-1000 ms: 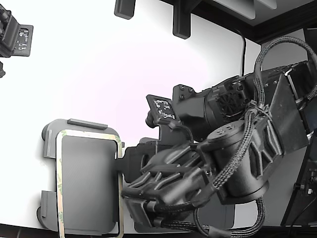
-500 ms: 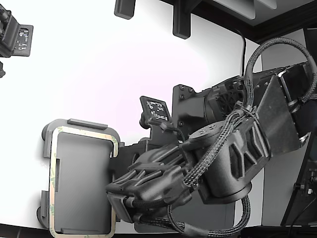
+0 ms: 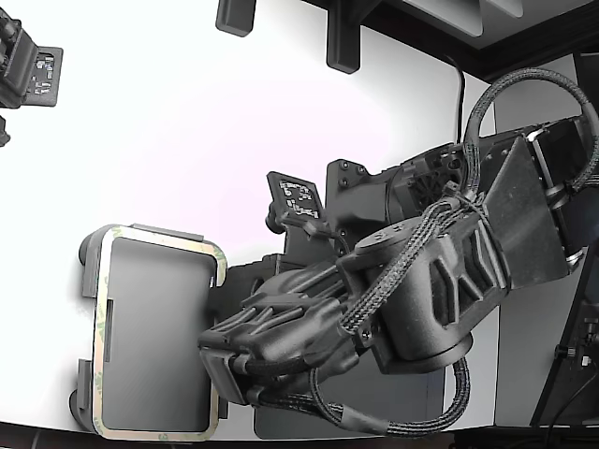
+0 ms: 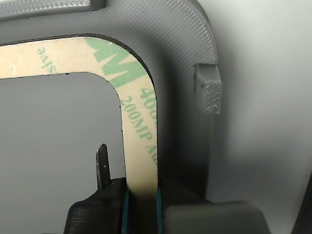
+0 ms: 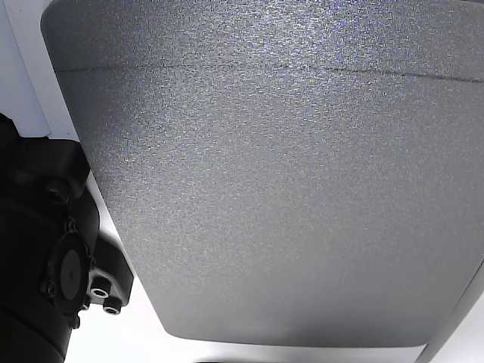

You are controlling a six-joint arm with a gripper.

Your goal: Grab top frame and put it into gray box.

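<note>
- Over the tray (image 3: 90, 262), at seven o'clock in the exterior view, the frame (image 3: 101, 337) has dropped square inside the rim.
- Gripper (image 4: 141, 195) still clamps the frame's edge; release looks next.

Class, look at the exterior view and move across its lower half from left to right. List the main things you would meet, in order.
Gray box → top frame lying in it → hand → robot arm.
</note>
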